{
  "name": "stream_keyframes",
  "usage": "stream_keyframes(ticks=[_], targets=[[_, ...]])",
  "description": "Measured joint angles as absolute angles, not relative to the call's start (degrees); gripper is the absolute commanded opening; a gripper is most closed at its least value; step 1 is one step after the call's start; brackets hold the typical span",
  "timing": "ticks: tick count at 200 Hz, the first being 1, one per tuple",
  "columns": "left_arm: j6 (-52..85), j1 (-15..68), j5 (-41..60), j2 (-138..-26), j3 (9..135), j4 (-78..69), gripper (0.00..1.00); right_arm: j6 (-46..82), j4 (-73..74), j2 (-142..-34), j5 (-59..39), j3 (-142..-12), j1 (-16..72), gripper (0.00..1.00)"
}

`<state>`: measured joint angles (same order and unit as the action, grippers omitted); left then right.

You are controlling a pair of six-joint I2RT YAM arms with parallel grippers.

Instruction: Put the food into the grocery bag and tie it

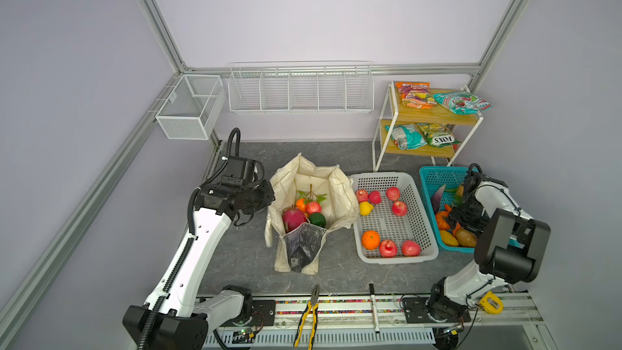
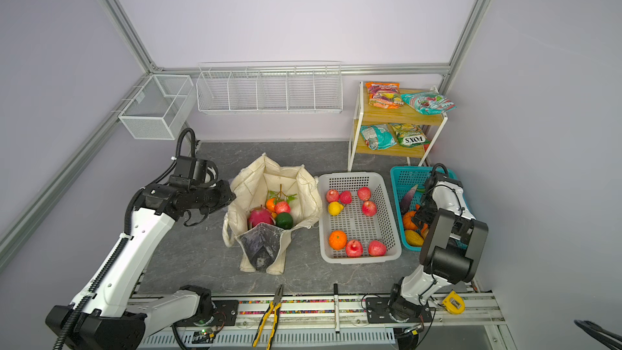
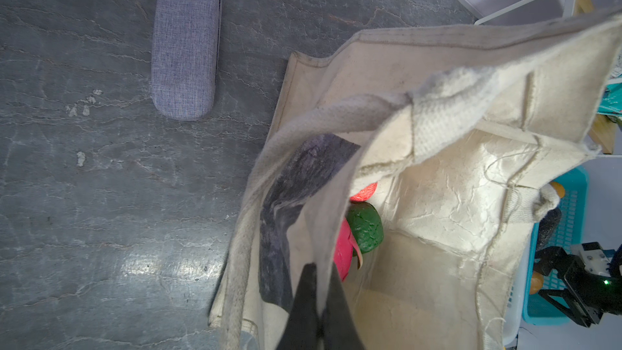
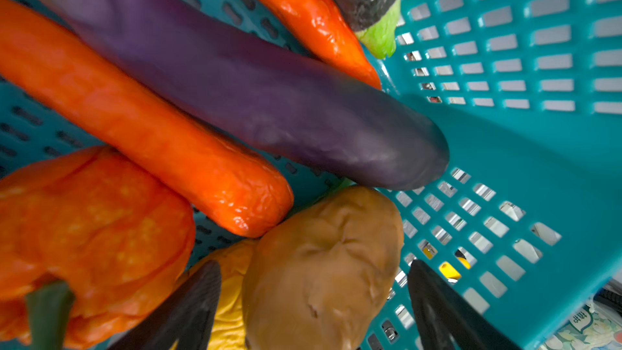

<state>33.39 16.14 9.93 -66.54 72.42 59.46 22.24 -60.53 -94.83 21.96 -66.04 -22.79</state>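
A: How does the right tool [image 4: 313,265] stand against its target?

B: It is down inside the teal perforated plastic basket [image 4: 505,136] with its jaws spread wide and nothing gripped. In the right wrist view the wrinkled brown potato [image 4: 323,274] fills the lower middle of the frame, between the two dark fingers [image 4: 195,301].

A: What about its neighbours?

B: The long purple aubergine [image 4: 252,95] runs from upper left to centre right, and its blunt end is just above the potato. The glossy orange carrot [image 4: 134,122] lies alongside it, with its tip at the potato's upper left. A lumpy yellow piece [image 4: 232,284] sits just beside the finger at lower left.

A: So where is the closing line?

B: It runs across the frame, over the potato's width. I'd judge the yellow piece could get pinched along with it.

A: And the destination?

B: The cream canvas grocery bag with the dark grey marbled panel [image 1: 340,203] sits mid-frame in both top views, left of the teal basket. The white perforated plastic basket [image 1: 380,175] stands between them on the grey marbled counter [image 1: 336,156]. The right arm is nearer the potato, so the carry would go leftward over the white basket.

A: And the left tool [image 3: 319,274]?

B: It is clamped on the bag's left-hand rim as the top views show it, and it holds the mouth open. A magenta dragon fruit [image 1: 293,218] and a dark green round fruit [image 1: 317,219] already lie inside.
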Motion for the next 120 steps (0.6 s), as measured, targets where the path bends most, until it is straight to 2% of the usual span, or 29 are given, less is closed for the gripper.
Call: stream_keyframes(ticks=[60,94,120], targets=[[33.41,16.14,9.93,-66.59,72.42,59.42,0.00,22.26,-60.55,-97.93,22.00,-66.06,-22.90,0.91],[33.43,16.14,9.91,-66.65,72.42,59.42,0.00,22.46,-60.53,-98.39,21.98,-66.06,-22.92,1.00],[33.58,16.14,9.91,-66.67,72.42,59.40,0.00,22.41,-60.51,-98.39,21.96,-66.06,-23.14,0.92]])
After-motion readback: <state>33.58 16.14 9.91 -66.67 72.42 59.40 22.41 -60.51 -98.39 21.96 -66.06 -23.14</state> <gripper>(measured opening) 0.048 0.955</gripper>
